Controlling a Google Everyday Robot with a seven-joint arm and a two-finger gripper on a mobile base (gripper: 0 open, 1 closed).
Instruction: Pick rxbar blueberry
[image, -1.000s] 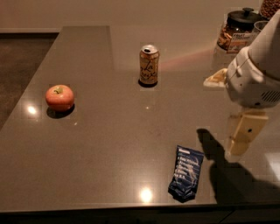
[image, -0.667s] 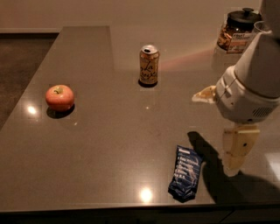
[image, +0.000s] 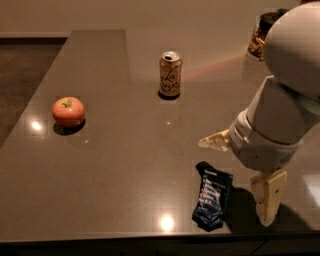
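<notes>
The rxbar blueberry (image: 212, 202), a flat dark navy wrapper with pale text, lies on the grey table (image: 125, 165) near the front edge. My gripper (image: 232, 183) hangs just to the right of it and slightly above, under the large white arm (image: 280, 120). It is open and empty. One finger (image: 215, 141) points left just above the bar's top end. The other finger (image: 267, 197) points down to the right of the bar. Neither touches the bar.
An orange drink can (image: 170, 74) stands upright at the table's middle back. A red apple (image: 68, 111) sits at the left. A dark-lidded jar (image: 262, 35) of snacks stands at the back right, partly behind the arm. The table's front edge runs just below the bar.
The arm and gripper have moved left and lower, closer to the bar. The bar, can and apple have not moved.
</notes>
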